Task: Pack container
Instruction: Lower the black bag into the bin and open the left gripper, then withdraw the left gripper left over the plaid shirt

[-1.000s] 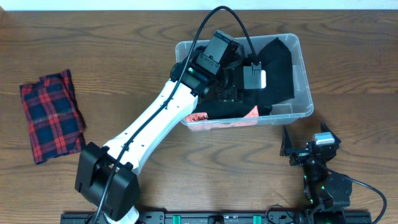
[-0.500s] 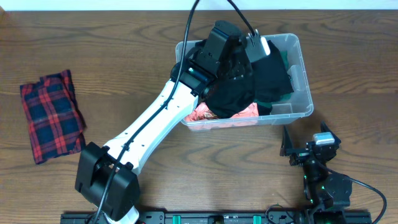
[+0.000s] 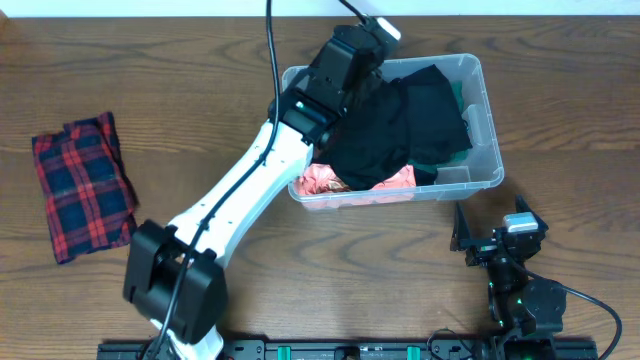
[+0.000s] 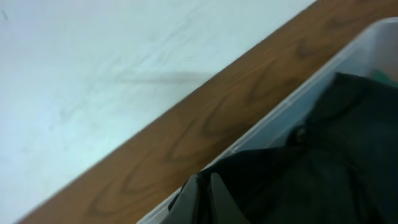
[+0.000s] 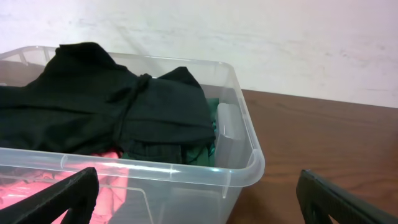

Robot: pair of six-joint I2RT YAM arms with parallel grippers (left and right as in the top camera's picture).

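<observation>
The container (image 3: pixel 490 120) is a clear plastic bin at the back right of the table. It holds a black garment (image 3: pixel 400 125) on top, with pink cloth (image 3: pixel 320 180) and green cloth (image 3: pixel 458 155) under it. My left gripper (image 3: pixel 368 48) hovers over the bin's back left corner. Its fingertips (image 4: pixel 214 186) are pressed together beside the black garment (image 4: pixel 323 162), above the rim (image 4: pixel 292 102). My right gripper (image 3: pixel 488 228) is held open above the table in front of the bin, facing its front right corner (image 5: pixel 249 168) with nothing between the fingers.
A folded red and blue plaid cloth (image 3: pixel 85 185) lies at the far left of the wooden table. The left arm stretches diagonally from its base (image 3: pixel 170 290) to the bin. A white wall runs behind the table's back edge.
The left gripper has risen out of the bin, moved to the back left and shut. The black garment now lies looser and spread wider, uncovering more pink cloth. The right arm has not moved.
</observation>
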